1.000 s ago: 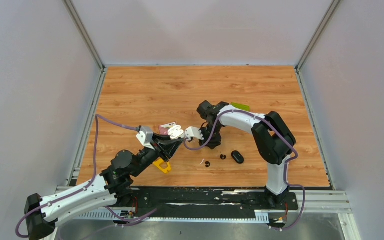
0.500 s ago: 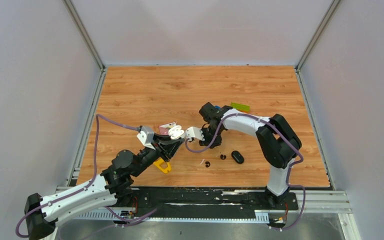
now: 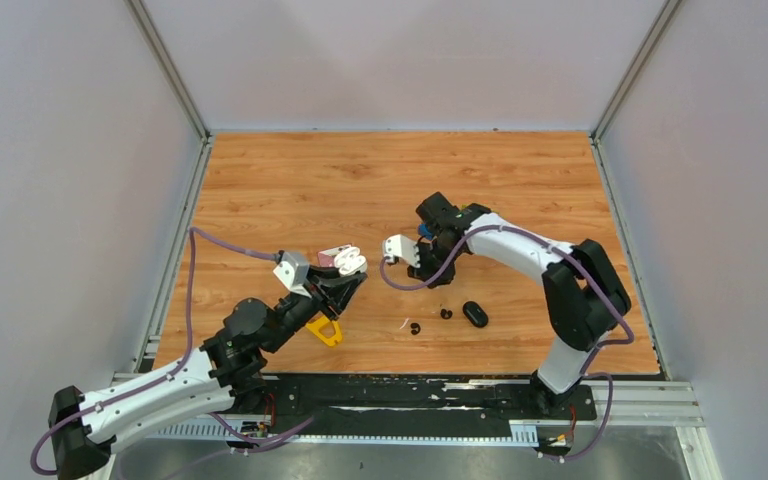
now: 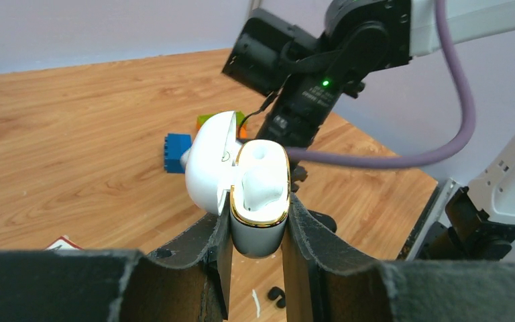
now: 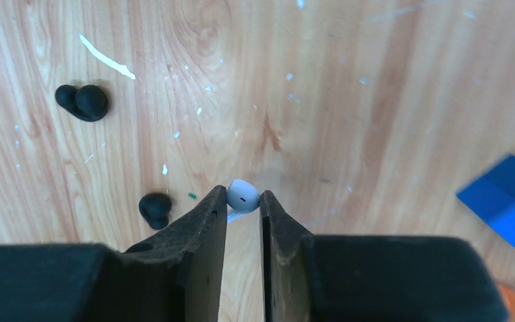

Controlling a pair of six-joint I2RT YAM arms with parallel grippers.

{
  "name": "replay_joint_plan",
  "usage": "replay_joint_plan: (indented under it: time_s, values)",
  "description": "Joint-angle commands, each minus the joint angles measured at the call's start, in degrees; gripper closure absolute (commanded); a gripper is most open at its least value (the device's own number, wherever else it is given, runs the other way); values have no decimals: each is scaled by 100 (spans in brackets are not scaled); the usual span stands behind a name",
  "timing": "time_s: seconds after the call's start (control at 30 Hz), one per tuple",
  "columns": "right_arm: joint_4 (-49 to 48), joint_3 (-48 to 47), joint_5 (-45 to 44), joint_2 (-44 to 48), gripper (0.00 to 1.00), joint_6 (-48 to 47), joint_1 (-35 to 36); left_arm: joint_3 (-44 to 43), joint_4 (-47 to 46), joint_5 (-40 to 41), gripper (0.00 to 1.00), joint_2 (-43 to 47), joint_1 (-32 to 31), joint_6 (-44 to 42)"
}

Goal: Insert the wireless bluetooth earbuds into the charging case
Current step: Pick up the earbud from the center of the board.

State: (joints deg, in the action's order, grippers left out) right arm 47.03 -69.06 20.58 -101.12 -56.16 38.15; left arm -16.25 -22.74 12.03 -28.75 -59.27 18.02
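top external: wood table (image 3: pixel 360 180), grey walls (image 3: pixel 400 60).

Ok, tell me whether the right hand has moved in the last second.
Yes. In the top view the right hand has shifted toward the far side of the table, away from the black earbuds lying near the arms.

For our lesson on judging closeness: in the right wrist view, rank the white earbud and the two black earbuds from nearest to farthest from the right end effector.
1. White earbud, pinched between the tips of the right end effector.
2. Lower black earbud, just left of it.
3. Upper black earbud, far upper left.
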Motion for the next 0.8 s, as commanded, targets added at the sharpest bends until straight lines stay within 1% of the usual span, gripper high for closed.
replay_joint_plan:
  time_s: [0.0, 0.1, 0.2, 0.4, 0.53, 0.63, 0.77]
  values:
    - [178, -391, 495, 718, 85, 423, -259, -306, -73, 513, 100, 217, -14, -401]
    - [308, -695, 643, 1056, 85, 651, -283, -234, -70, 688, 100, 233, -12, -453]
    - [266, -1019, 845, 1446, 84, 965, -282, -104, -236, 540, 100, -86, -13, -417]
    - [-324, -1321, 1510, 2240, 83, 1699, -282, 3, -1325, 82, 100, -1319, -8, -173]
    - [-409, -1503, 1858, 2563, 83, 1895, -260, -138, -2129, -42, 100, -2123, -10, -44]
    - [-530, -1581, 1850, 2752, 83, 2042, -183, -285, -2631, -174, 100, -2597, -13, 52]
    - [-814, -1642, 1687, 2704, 83, 2395, -55, -430, -3225, -196, 100, -3090, -14, 235]
